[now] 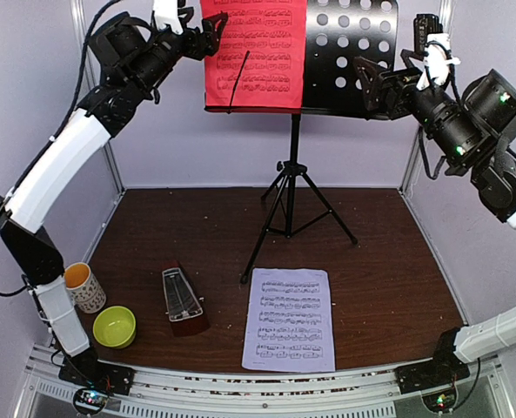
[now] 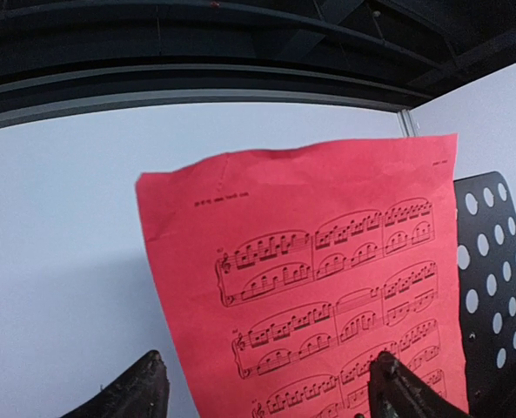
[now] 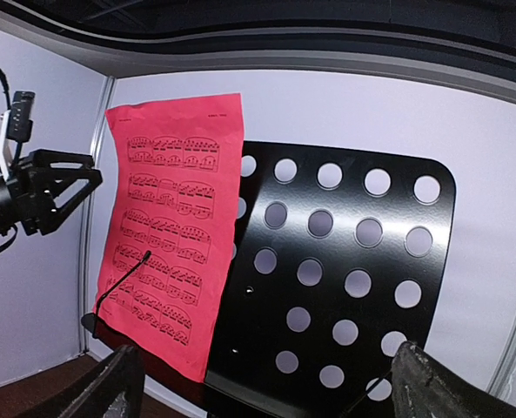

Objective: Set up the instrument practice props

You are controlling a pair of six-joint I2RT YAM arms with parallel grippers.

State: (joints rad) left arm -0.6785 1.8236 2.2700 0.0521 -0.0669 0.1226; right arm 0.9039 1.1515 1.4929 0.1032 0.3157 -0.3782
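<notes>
left hand point(image 1: 210, 37) and right hand point(image 1: 369, 85) open, empty; red sheet point(image 1: 256, 52) on music stand point(image 1: 349, 61).

No word or number can be read with certainty. The red sheet point(image 2: 327, 305) carries printed staves of notes. A short line of small print sits near its top left corner and another near the top right, and both are too small to make out. The white sheet point(image 1: 288, 318) on the counter point(image 1: 388, 279) shows staves of the same kind, with no legible title. Any scale on the face of the metronome point(image 1: 182, 300) is too small to read.
</notes>
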